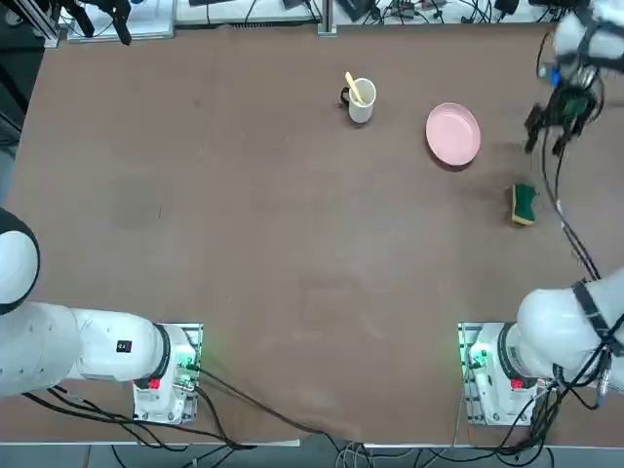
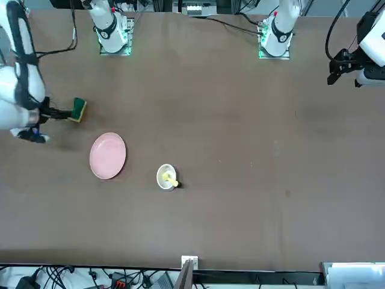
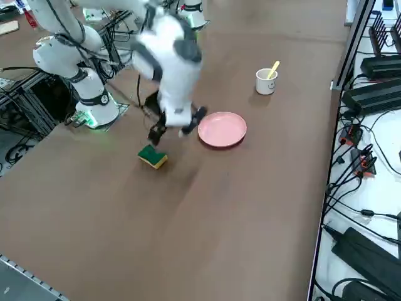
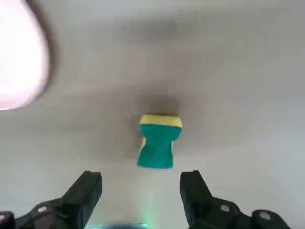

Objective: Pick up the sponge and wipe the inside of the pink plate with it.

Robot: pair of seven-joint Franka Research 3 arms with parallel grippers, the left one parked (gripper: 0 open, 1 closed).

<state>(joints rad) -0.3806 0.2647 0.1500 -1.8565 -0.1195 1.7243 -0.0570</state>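
Note:
The sponge [image 1: 524, 204], green over yellow, lies on the brown table near its right edge, well outside the pink plate [image 1: 452, 134]. My right gripper [image 1: 551, 132] hangs in the air to the right of the plate and beyond the sponge. In the wrist view the sponge [image 4: 159, 141] rests on the table apart from the gripper [image 4: 142, 191], whose fingers stand open with nothing between them. The plate [image 4: 19, 57] shows bare at that view's edge. From the side, the gripper [image 3: 175, 128] hovers well above the table, next to the plate [image 3: 222, 129].
A white mug [image 1: 360, 97] with a yellow stick stands to the left of the plate. Cables and equipment [image 3: 369, 81] line the table's far edge. The arm's cable [image 1: 570, 234] trails over the table's right side.

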